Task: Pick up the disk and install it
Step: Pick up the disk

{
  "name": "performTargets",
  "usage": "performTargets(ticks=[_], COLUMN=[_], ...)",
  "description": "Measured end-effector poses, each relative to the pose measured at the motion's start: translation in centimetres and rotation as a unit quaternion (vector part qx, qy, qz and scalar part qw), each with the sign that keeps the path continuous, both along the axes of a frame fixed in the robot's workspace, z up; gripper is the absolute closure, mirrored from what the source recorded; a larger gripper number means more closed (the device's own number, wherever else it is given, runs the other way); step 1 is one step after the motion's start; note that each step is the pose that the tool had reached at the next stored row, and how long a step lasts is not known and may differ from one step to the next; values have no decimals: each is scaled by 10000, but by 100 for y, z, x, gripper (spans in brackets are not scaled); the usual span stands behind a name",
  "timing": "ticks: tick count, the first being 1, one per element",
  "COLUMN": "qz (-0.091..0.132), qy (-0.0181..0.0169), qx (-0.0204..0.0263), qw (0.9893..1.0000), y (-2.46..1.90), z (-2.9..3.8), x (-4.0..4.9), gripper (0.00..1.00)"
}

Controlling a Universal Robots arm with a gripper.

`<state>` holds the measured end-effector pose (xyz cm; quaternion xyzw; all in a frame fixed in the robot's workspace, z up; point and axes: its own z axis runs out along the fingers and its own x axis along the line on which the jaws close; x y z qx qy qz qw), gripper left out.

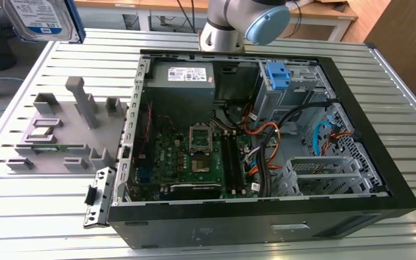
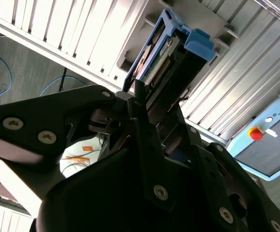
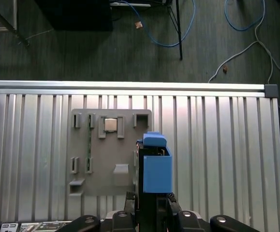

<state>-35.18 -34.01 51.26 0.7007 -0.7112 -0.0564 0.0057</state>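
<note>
Far on the exterior view's left, holds the disk (image 1: 41, 19) high above the slatted table (image 1: 106, 49), label facing out, with the gripper (image 2: 154, 96) clamped tight on its upper end in the second wrist view. Below stands the grey holder (image 1: 56, 132), no disk in it. Further right lies the open computer case (image 1: 266, 225), well apart. Looks like pick-up done, install not yet begun; likely calls for squaring the blue rails to 1 free drive cage (image 1: 324, 168).

Exterior view: high, angled down on PC case (image 1: 251, 230). First wrist view: straight down, grey fixture (image 3: 106, 154) shared w/ exterior. Second wrist view: close on disk (image 2: 156, 58).
</note>
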Motion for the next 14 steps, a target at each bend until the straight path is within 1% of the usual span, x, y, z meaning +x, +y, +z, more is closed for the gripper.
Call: performTargets(ticks=[14], qz=[0], qy=[1], qx=[0], qw=[10000], y=[0], z=[0], x=[467], gripper=[65])
